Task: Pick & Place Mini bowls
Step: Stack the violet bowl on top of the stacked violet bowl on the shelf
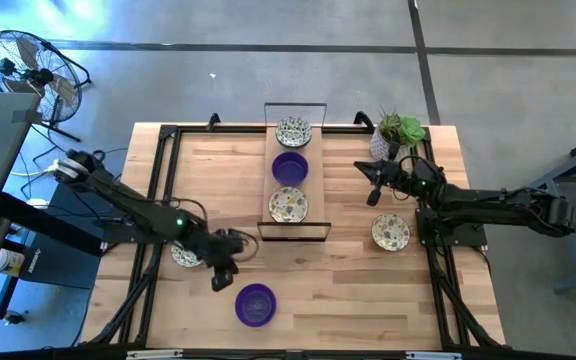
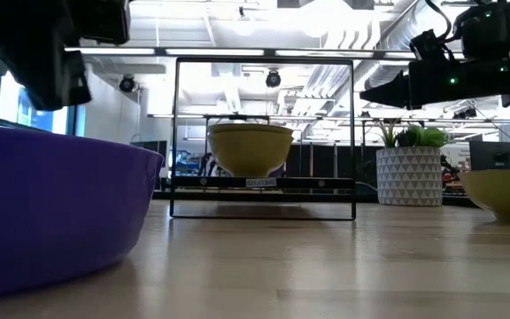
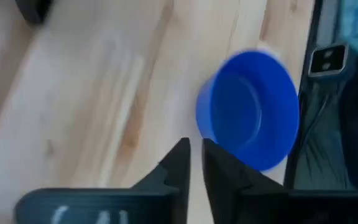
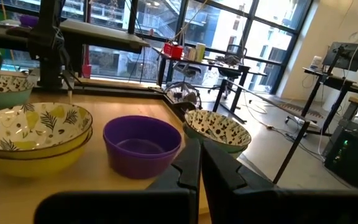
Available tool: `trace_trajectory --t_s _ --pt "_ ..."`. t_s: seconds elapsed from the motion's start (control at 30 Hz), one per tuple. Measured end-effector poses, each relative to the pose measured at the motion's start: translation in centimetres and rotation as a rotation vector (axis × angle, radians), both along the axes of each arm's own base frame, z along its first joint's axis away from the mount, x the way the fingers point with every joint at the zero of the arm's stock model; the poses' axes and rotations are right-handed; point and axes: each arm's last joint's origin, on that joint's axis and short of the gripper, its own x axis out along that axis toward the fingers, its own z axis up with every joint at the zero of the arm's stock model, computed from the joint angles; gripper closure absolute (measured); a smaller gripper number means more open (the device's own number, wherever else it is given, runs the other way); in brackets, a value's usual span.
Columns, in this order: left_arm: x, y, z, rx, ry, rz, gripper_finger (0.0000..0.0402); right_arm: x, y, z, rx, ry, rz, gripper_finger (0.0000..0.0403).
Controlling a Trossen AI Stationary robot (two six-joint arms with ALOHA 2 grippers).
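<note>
Fingers (image 3: pixel 213 163) seemingly empty; rack (image 1: pixel 295 230) holds three stacks of mini bowls (image 1: pixel 290 168).
</note>
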Motion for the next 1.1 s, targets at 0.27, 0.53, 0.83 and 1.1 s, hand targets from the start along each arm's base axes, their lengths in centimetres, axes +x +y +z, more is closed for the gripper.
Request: trace_trajectory --t_s 0.27,0.53,0.83,1.1 --pt "3.6 -2.9 0.4 0.060 0.190 0.038 0.0271 0.0 0.0 -0.1 -0.007 0.020 0.001 0.0402" --pt "6.1 -4.3 -1.0 0.056 0.298 0.089 0.0239 0.0 0.0 -0.3 -0.006 0.033 0.003 0.0402" --pt "7.1 -4.8 -3.3 0.063 0.364 0.089 0.0240 0.0 0.0 -0.3 -0.005 0.032 0.005 0.0402" --pt "7.1 -4.8 -4.2 0.097 0.390 0.075 0.0345 0.0 0.0 -0.2 -0.007 0.026 0.005 0.0402"
